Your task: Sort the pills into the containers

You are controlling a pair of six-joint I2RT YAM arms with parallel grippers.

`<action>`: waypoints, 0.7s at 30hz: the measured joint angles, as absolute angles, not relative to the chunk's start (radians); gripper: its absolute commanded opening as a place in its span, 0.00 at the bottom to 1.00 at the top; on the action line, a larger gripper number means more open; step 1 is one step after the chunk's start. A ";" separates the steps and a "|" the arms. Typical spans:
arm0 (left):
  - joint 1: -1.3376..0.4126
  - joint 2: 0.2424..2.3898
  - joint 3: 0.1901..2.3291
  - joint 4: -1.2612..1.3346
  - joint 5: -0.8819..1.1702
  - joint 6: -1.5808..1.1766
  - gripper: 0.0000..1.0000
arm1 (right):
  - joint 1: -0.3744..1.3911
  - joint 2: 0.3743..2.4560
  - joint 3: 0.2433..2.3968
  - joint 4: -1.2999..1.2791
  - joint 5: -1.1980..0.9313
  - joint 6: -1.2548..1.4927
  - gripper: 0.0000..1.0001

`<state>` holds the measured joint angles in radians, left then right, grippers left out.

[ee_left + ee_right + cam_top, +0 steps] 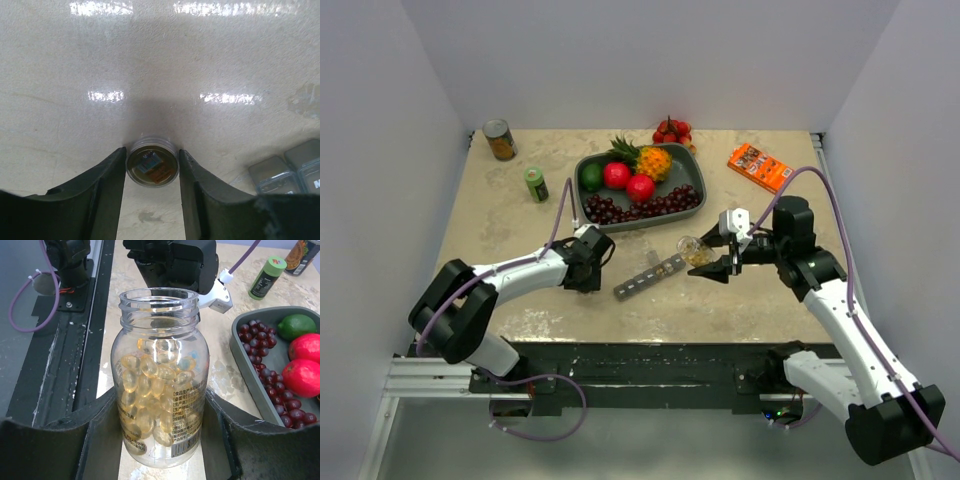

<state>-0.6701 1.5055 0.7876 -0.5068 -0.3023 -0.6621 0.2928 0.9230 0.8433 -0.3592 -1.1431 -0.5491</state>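
Note:
My right gripper (708, 264) (160, 401) is shut on a clear, uncapped pill bottle (695, 250) (159, 340). The bottle is about half full of yellow softgel pills (150, 377) and hangs tilted over the right end of the containers (650, 275), a narrow dark-grey strip of lidded compartments lying on the table. My left gripper (590, 262) (152, 151), left of the strip, is shut on the bottle's round shiny gold cap (152, 167), which lies flat on the table. Two compartments of the containers (287, 172) show at the lower right of the left wrist view.
A grey tray (692, 163) with a lime, red fruit, a pineapple and dark grapes stands behind the strip. A small green bottle (536, 184) and a can (500, 140) stand at the back left. An orange box (758, 166) and red berries (672, 130) lie at the back right.

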 measured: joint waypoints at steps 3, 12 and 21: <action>-0.670 1.505 0.787 -0.501 -0.301 -0.662 0.23 | 0.290 0.923 0.842 -0.358 -1.143 -0.549 0.01; -0.670 1.300 0.750 -0.500 -0.252 -0.643 0.08 | 0.285 0.936 0.842 -0.361 -1.141 -0.562 0.02; -0.670 0.947 0.708 -0.321 -0.014 -0.648 0.05 | 0.285 0.985 0.842 -0.437 -1.114 -0.655 0.02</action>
